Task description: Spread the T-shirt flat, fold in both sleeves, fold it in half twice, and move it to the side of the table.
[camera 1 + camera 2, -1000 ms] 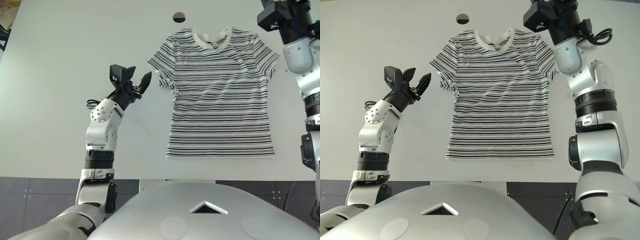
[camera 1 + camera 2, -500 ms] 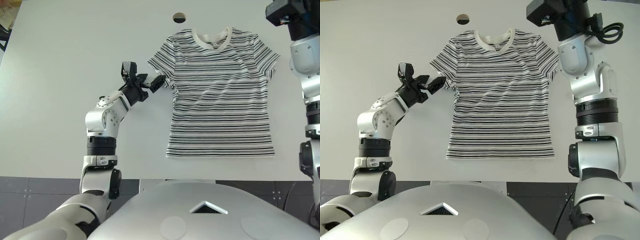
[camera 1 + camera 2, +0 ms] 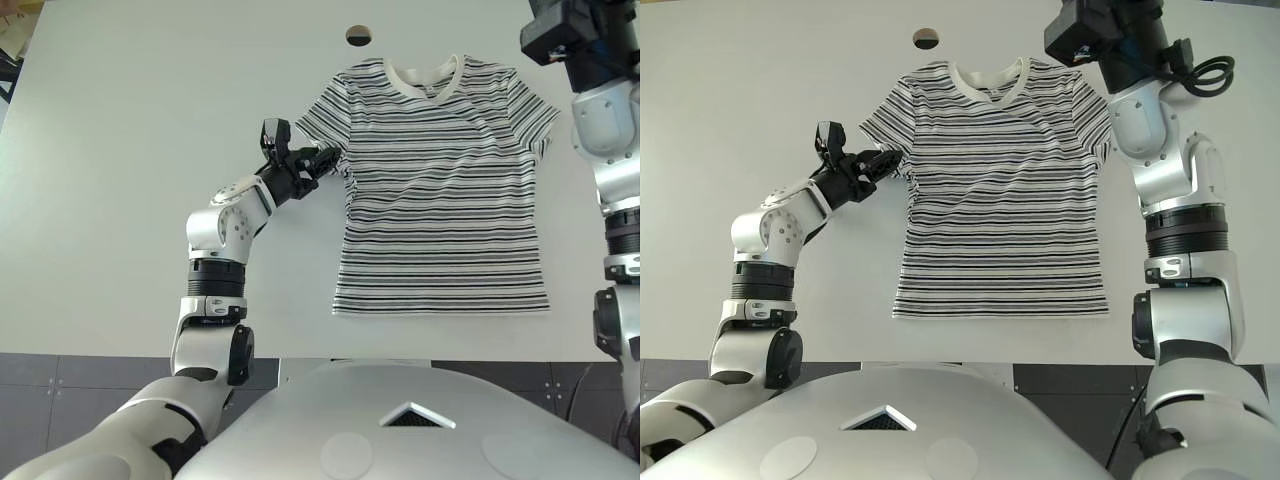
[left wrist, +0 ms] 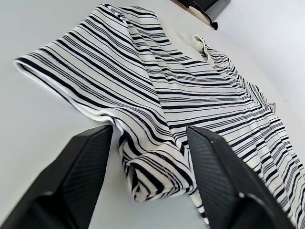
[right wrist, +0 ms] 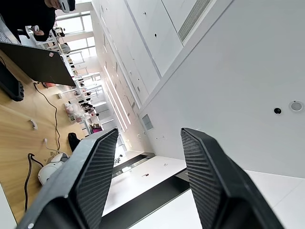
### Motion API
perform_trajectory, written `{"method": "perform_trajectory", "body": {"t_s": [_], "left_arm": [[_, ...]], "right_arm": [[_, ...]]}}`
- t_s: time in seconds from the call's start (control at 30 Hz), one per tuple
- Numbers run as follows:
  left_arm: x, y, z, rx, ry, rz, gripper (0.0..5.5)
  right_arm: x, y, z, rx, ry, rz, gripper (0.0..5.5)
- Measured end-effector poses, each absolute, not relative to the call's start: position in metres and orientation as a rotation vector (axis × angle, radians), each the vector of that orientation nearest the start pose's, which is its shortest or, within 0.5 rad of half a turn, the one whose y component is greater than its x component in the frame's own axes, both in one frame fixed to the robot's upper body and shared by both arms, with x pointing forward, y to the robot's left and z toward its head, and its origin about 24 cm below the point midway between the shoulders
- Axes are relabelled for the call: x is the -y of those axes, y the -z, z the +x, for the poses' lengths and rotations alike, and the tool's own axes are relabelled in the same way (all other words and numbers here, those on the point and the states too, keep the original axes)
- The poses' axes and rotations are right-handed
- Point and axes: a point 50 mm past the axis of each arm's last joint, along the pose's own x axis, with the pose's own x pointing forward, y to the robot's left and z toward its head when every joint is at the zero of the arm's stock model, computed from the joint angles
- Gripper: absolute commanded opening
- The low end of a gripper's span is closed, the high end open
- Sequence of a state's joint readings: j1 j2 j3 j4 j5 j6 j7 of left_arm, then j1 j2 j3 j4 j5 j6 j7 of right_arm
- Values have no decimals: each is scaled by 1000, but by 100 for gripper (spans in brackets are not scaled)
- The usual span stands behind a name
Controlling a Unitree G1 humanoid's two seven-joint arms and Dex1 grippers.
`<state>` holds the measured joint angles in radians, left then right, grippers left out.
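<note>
A black-and-white striped T-shirt [image 3: 440, 180] lies spread flat on the white table [image 3: 120, 150], collar at the far side, both sleeves out. My left gripper [image 3: 322, 158] is low at the lower hem of the shirt's left sleeve [image 3: 325, 115]. In the left wrist view this gripper [image 4: 150, 136] is open, and the sleeve's bunched hem [image 4: 152, 167] sits between its two black fingers. My right arm's wrist [image 3: 1110, 35] is raised high beside the shirt's right shoulder. The right gripper [image 5: 148, 138] is open, holds nothing and points up into the room.
A small round hole [image 3: 358, 35] sits in the table just beyond the shirt's left shoulder. Wide bare table surface stretches to the left of the shirt. The table's front edge [image 3: 300, 355] runs just below the shirt's bottom hem.
My left gripper has moved right across the bare table, from just beside the shirt to the left sleeve's hem. The right wrist has shifted slightly up high.
</note>
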<state>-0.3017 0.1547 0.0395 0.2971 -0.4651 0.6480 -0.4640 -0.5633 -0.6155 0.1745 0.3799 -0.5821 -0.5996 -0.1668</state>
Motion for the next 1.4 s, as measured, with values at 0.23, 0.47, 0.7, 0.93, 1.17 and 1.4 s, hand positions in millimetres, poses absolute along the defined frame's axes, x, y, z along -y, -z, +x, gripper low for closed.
{"method": "perform_trajectory", "body": {"t_s": [0.23,0.47,0.7,0.93,1.17,1.4], "left_arm": [[-135,-9,290,-570,541,-458,103],[-140,-7,295,-570,510,-473,13],[-143,-7,296,-566,493,-484,13],[-155,-9,296,-558,463,-454,13],[-178,-11,293,-553,407,-429,13],[-173,-21,288,-528,440,-404,13]], "right_arm": [[182,-168,325,770,-222,-1143,244],[181,-167,325,767,-230,-1139,244],[180,-166,325,765,-236,-1140,244],[180,-165,325,761,-237,-1137,244],[178,-164,325,760,-242,-1131,244],[178,-161,326,749,-247,-1128,244]]}}
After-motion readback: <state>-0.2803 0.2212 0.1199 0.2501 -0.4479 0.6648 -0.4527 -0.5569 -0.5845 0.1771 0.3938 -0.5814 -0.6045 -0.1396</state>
